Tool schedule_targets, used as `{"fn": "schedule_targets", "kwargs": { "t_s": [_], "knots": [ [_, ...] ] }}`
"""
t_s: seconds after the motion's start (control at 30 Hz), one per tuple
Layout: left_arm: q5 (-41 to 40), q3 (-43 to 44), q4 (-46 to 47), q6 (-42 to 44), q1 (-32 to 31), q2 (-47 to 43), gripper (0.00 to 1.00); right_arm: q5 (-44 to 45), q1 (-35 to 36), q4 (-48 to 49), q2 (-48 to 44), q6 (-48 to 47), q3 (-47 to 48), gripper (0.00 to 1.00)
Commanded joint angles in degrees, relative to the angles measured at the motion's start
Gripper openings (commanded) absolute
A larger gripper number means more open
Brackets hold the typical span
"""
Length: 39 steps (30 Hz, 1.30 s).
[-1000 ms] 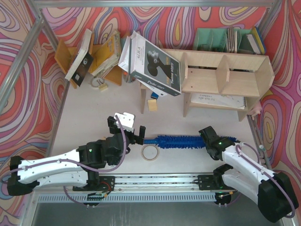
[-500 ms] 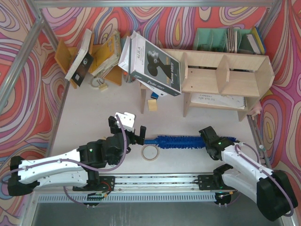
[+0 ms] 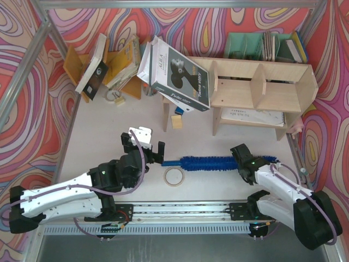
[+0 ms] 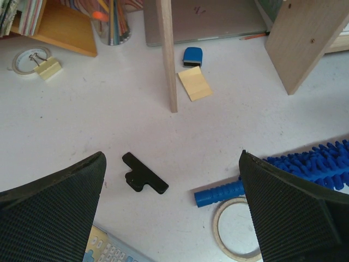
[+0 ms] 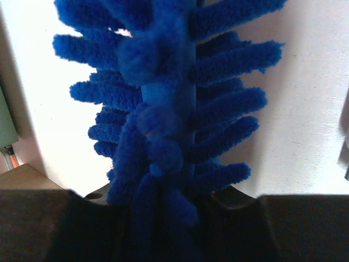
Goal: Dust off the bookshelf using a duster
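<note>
The bright-blue duster (image 3: 210,162) lies flat on the table in front of the pale plywood bookshelf (image 3: 256,90). My right gripper (image 3: 238,155) sits over its right end, jaws part open around the fluffy strands (image 5: 163,109); in the right wrist view the fluff fills the gap at the right gripper (image 5: 169,202). My left gripper (image 3: 143,150) stands wide open just left of the handle end (image 4: 218,192) and holds nothing. In the left wrist view the left gripper (image 4: 172,158) frames a black clip on the table, with a bookshelf leg (image 4: 167,54) ahead.
A tape ring (image 3: 174,176) lies just below the handle. A black clip (image 4: 144,173) and a calculator (image 4: 109,248) lie under my left gripper. A big book (image 3: 177,73) leans on the bookshelf's left end. An orange rack (image 3: 109,65) and a teal organiser (image 3: 262,46) stand behind.
My left gripper has barely moved, still open. The duster and my right gripper have stayed where they were.
</note>
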Motion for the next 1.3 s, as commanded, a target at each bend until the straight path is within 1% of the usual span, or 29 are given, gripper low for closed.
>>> {"fn": "schedule_targets", "kwargs": {
  "t_s": [0.0, 0.23, 0.3, 0.4, 0.5, 0.57, 0.73, 0.93, 1.27],
  "knots": [
    [0.8, -0.7, 2.6, 1.8, 1.8, 0.4, 0.98, -1.2, -1.0, -0.3, 2.0, -0.7, 1.4, 0.39],
    [2.2, -0.9, 4.0, 2.5, 4.6, 1.5, 0.98, -1.1, -1.8, -1.3, 2.2, -1.8, 2.4, 0.56],
    [3.1, -0.9, 4.1, 2.6, 5.5, 1.7, 0.98, -0.9, -2.1, -2.0, 2.1, -2.1, 2.7, 0.62],
    [4.8, -0.8, 3.8, 2.2, 7.0, 2.1, 0.98, -0.2, -2.2, -3.4, 1.8, -2.8, 3.4, 0.76],
    [6.1, -0.7, 3.6, 1.8, 8.0, 2.5, 0.98, 0.7, -2.3, -4.7, 1.4, -4.0, 4.1, 0.86],
    [7.0, -0.6, 3.6, 1.5, 8.6, 2.8, 0.98, 1.4, -2.4, -4.9, 1.2, -5.9, 4.9, 0.98],
    [8.0, -0.5, 3.2, 0.9, 9.3, 3.5, 0.98, 3.2, -2.4, -7.4, 1.4, -8.5, 7.6, 0.99],
    [8.7, 0.4, 1.7, 0.0, 9.7, 4.0, 0.98, 5.7, -2.4, -11.0, 1.8, -13.9, 11.8, 0.99],
    [10.9, 3.4, -2.8, -2.7, 9.9, 6.1, 0.98, 8.0, -2.4, -13.8, 2.6, -26.8, 18.2, 0.99]
  ]
}}
